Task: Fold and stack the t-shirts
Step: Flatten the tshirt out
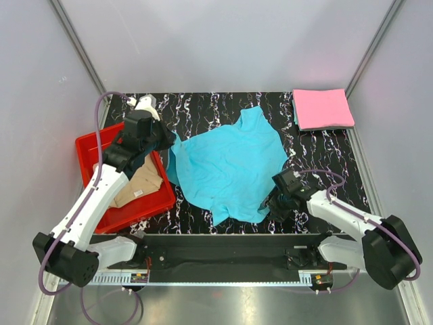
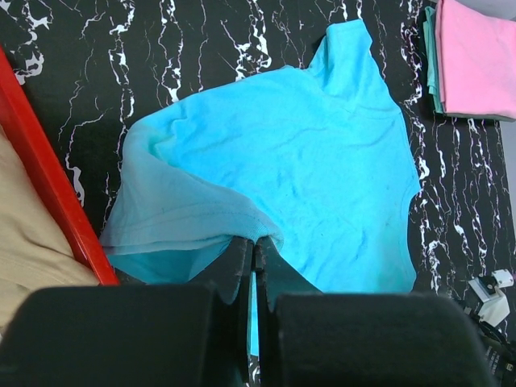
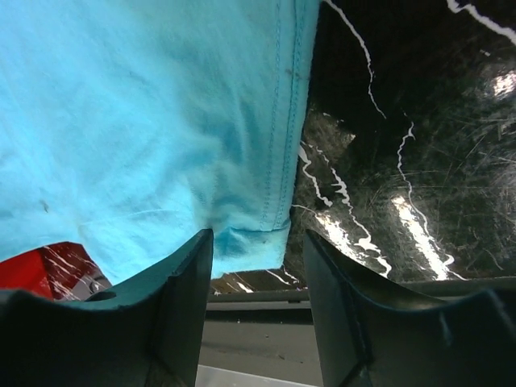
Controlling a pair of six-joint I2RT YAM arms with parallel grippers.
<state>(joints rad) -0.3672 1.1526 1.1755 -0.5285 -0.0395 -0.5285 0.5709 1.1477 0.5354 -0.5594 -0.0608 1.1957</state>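
Turquoise t-shirt (image 1: 230,166) lies spread and a bit rumpled mid-table (image 1: 325,159), long axis roughly near-to-far. Left gripper (image 2: 254,256) is clamped on its left edge, with the cloth drawn up into the pinched fingers in the left wrist view.

Right gripper (image 3: 258,282) sits at the near-right hem corner. Its fingers (image 3: 184,298) stand apart at medium width with the hem corner lying between them, not pinched as far as I can see.

Key relation: the cloth is inside the right jaws, the hem seam runs away from the wrist camera, and the shirt body is off to the left in that view. The right arm is the near one for this corner; the left is across the shirt.

My read: next is a grip on that corner so both arms hold the shirt for a fold. The risk is slip-out — little cloth is in the gap.

Pink t-shirt (image 1: 323,108) sits folded at the far right. Tan t-shirt (image 1: 139,183) is in the red tray (image 1: 88,145) on the left.
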